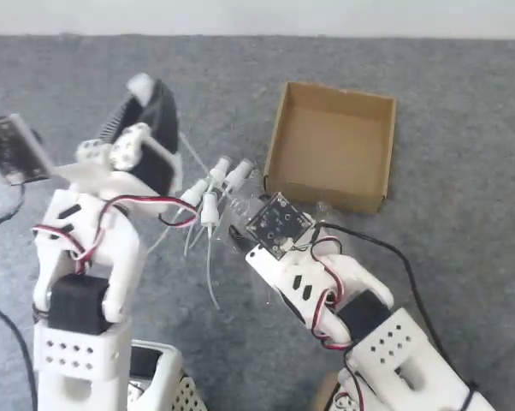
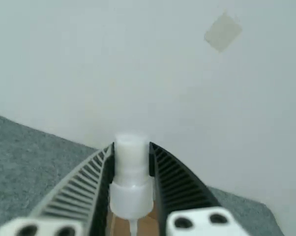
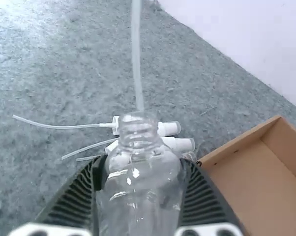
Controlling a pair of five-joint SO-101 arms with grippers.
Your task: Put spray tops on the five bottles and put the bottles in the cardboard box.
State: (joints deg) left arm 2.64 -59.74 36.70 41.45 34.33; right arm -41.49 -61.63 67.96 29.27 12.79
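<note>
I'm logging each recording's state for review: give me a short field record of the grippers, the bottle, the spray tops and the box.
left gripper: shut on a spray top, held up
right gripper: shut on a clear bottle, neck uncapped
tube: thin, hanging down to the bottle's neck
loose spray tops: lying on the carpet
cardboard box: no bottles inside

— Any writing, label or number you can read from there?

— None I can make out. The right wrist board [image 1: 279, 224] and the left wrist board [image 1: 14, 147] on my arms are dark and speckled. Any print on them is too small to tell.

— And the cardboard box [image 1: 360, 200], over on the far right?

— Plain brown on the walls and floor I can see. Nothing legible.
</note>
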